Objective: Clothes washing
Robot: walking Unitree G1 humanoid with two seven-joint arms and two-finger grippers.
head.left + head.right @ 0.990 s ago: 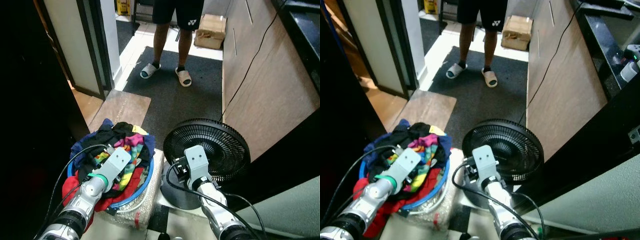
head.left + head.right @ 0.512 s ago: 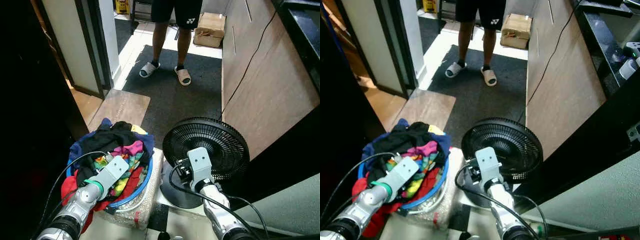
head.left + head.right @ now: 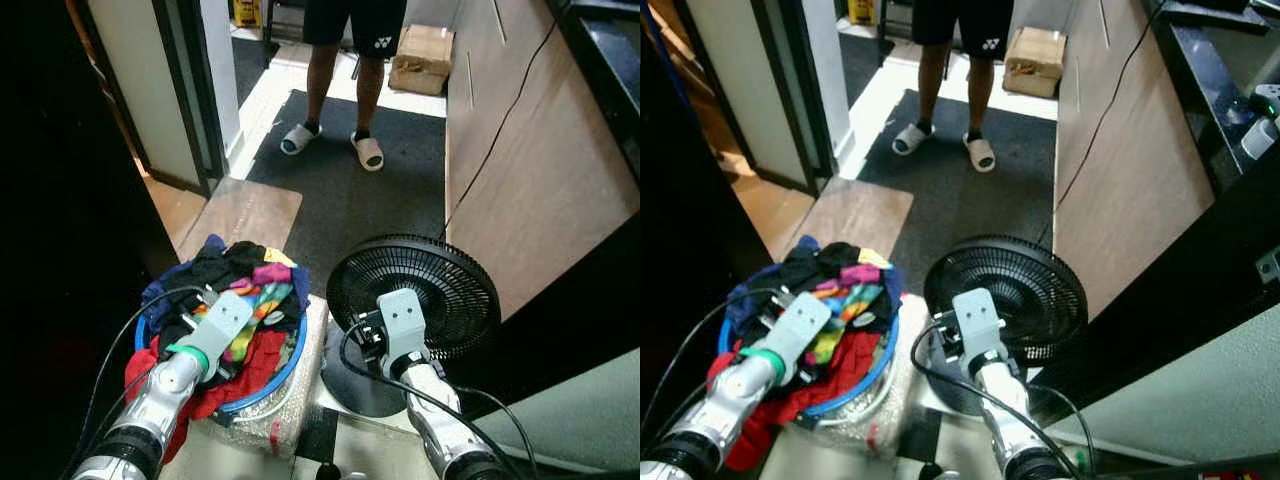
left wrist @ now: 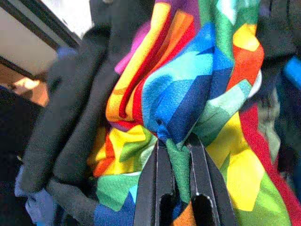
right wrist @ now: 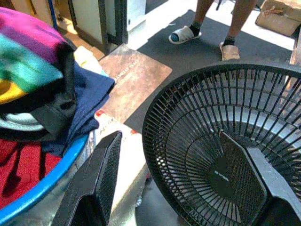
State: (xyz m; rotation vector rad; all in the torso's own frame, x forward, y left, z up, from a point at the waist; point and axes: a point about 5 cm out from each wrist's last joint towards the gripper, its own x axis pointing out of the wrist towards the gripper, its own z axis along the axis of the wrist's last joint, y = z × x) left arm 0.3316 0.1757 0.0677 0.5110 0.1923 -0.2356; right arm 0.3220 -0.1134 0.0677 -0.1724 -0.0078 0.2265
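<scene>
A blue-rimmed laundry basket [image 3: 288,362] heaped with clothes sits low at my left. On top of the pile lies a multicoloured garment [image 4: 188,80], with black [image 3: 225,265] and red [image 3: 262,352] clothes around it. My left gripper [image 4: 175,141] is over the pile and shut on a fold of the multicoloured garment. My right gripper [image 5: 169,139] is open with nothing between its fingers. It is held in front of a black floor fan [image 3: 440,290], to the right of the basket.
A person in sandals [image 3: 345,60] stands on the dark carpet [image 3: 370,200] ahead. A brown doormat [image 3: 245,215] lies beyond the basket, beside a doorway on the left. A wooden cabinet wall [image 3: 540,170] runs along the right, with a cardboard box [image 3: 422,60] at its far end.
The left gripper has risen slightly over the basket with the multicoloured garment in it, and the cloth is pulled up more. The right arm has hardly moved.
</scene>
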